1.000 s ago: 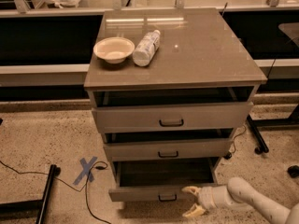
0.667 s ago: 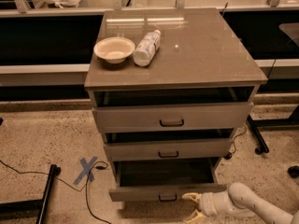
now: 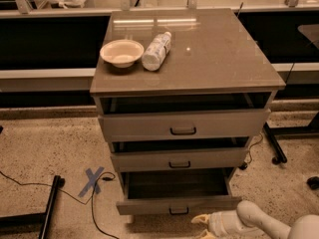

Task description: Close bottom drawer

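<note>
– Since the hand (image 3: 203, 227) has dropped lower and drifted slightly left over the last second, is the robot pressing on the bottom drawer (image 3: 179, 204) yet?

– That cannot be told for certain. The hand now sits low at 5 o'clock in the view, just in front of the front panel and at about 4 o'clock from its small dark handle (image 3: 178, 211). Its pale fingers (image 3: 199, 218) are spread wide with nothing between them. The arm (image 3: 264, 223) trails off toward 4 o'clock.

– And the drawer itself?

– It has not shifted in that second. It stands at 6 o'clock, lowest of the three drawers under the bench (image 3: 214, 59), and is pulled well out. The middle drawer (image 3: 179, 159) and top drawer (image 3: 183, 124) above it each stand a little proud too.

– So what does the move amount to?

– Probably lining up, not closing. The hand has come down to panel height, but the push looks not yet begun, so the task seems barely started.

– What does the push call for?

– Likely a straight shove toward 12 o'clock, close to the handle. Pressing near the right end might skew the box on its runners.

– Anything else at risk?

– The paper bowl (image 3: 122, 52) and the water bottle (image 3: 156, 51) lying beside it at 11 o'clock could shake if the drawer slams.
</note>
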You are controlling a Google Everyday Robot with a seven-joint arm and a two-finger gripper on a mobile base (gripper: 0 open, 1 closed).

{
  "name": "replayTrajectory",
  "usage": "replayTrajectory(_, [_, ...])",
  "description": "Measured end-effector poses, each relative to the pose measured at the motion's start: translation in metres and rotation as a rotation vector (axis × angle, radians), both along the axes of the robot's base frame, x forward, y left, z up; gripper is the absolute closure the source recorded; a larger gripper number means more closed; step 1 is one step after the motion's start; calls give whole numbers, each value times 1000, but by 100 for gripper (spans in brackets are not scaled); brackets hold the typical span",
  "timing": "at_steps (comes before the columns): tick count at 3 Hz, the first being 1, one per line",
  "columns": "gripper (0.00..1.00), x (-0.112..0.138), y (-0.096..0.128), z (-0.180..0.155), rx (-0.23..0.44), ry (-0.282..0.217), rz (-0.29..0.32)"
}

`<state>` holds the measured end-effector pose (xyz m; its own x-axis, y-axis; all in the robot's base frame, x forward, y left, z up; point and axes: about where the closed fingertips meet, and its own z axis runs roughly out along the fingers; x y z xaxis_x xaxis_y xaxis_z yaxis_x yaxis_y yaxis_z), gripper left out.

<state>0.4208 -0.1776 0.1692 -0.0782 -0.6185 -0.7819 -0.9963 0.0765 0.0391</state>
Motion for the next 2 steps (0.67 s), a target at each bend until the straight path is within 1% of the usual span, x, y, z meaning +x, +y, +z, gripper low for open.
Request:
replayTrajectory(1, [61, 1, 1, -7, -1, 0, -2])
replayTrajectory(2, [84, 0, 3, -9, 2, 2, 0])
